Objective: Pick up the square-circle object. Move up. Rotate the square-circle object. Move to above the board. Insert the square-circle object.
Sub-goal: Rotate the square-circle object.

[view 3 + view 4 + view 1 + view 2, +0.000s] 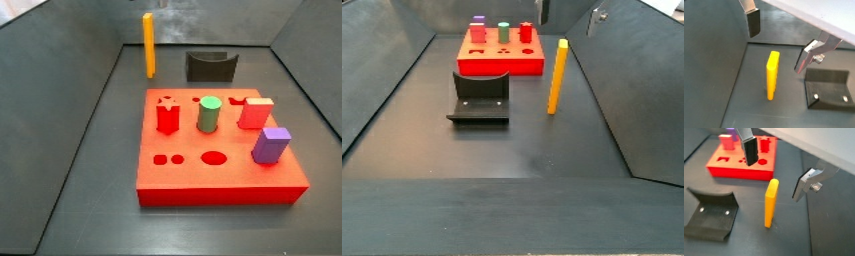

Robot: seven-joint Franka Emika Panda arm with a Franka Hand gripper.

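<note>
Standing bolt upright on the dark floor, the square-circle object (771, 203), a tall slim orange-yellow piece, free and untouched, with the fixture (480, 96) to one side and the board (502, 56) further back. Well apart from the board in a side view, nearer the fixture (210, 66) at the far wall. Hovering above the piece, the gripper (776, 167), fingers spread wide with nothing between them but air: one dark-padded plate (750, 152) on the board's side, the other silver plate (803, 187) opposite, the piece's top roughly below the gap. Not yet down around it, by the look of both wrist views. Looks rigid and light, hard smooth plastic most likely, so apt to slip or pivot if pinched off-centre. Tall and narrow on a small footprint, too: easily toppled by a finger brushing it on the way down. Best taken near the upper end, pads squarely on the two broad flat faces, low enough for a firm bite. Worth leaving plenty of the length clear below for the later rotation and insertion. On the board (221, 150), red, green and purple pegs (271, 144) in place, open holes at the front. Pick-up stage, then, barely begun.
</note>
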